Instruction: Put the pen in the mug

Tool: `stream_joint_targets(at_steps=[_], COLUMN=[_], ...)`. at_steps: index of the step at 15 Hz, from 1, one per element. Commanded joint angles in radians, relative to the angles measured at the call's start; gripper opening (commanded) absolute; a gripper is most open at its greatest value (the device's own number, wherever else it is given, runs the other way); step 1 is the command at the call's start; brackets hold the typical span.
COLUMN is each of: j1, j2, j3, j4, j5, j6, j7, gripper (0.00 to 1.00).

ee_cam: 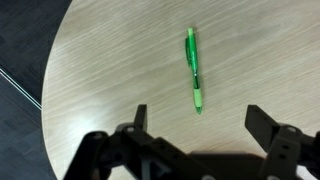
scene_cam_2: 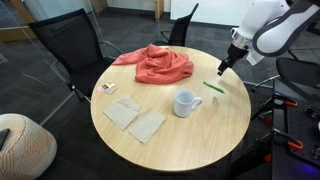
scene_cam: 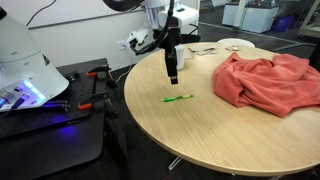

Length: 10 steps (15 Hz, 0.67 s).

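The green pen (scene_cam: 178, 98) lies flat on the round wooden table (scene_cam: 200, 140); it also shows in an exterior view (scene_cam_2: 214, 87) and in the wrist view (ee_cam: 194, 69). The white mug (scene_cam_2: 186, 103) stands upright on the table, left of the pen; it is out of view in the wrist view. My gripper (scene_cam: 172, 78) hangs above the table beside the pen, also seen in an exterior view (scene_cam_2: 221, 69). In the wrist view its fingers (ee_cam: 200, 122) are spread wide and empty, with the pen just ahead of them.
A crumpled red cloth (scene_cam: 265, 80) (scene_cam_2: 155, 64) lies on the table. Two beige napkins (scene_cam_2: 135, 118) and a small item (scene_cam_2: 106, 88) lie beyond the mug. Black chairs (scene_cam_2: 60, 50) stand round the table. The table edge (ee_cam: 45, 110) is close to the gripper.
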Motion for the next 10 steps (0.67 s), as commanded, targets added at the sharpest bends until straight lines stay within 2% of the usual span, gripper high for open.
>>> stream_joint_targets(at_steps=[1, 3, 10], j1=[0.007, 0.008, -0.018], j2=[-0.001, -0.001, 0.109], j3=[-0.005, -0.005, 0.064], j4=[0.002, 0.003, 0.062], j5=[0.002, 0.002, 0.027], j6=[-0.003, -0.003, 0.009], j7=[0.000, 0.000, -0.043], gripper=[1.00, 1.00, 1.00])
